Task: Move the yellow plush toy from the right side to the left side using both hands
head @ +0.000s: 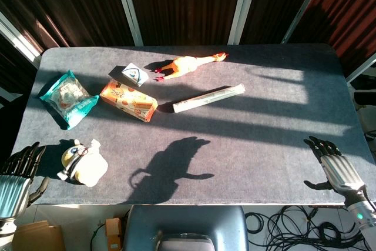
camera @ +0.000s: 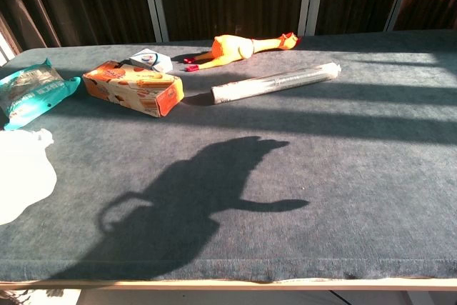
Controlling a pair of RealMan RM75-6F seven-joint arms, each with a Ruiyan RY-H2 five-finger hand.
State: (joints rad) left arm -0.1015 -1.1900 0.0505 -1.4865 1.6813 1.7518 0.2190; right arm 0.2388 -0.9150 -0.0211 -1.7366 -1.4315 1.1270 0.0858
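The pale yellow plush toy lies on the table near the front left corner; the chest view shows it as a washed-out bright shape at the left edge. My left hand is off the table's front left corner, to the left of the toy and apart from it, its fingers spread and holding nothing. My right hand hovers at the front right edge of the table, its fingers apart and empty. Neither hand shows in the chest view.
On the grey table lie a teal snack bag, an orange box, a small white carton, a rubber chicken and a long clear-wrapped tube. Dark window panels stand behind.
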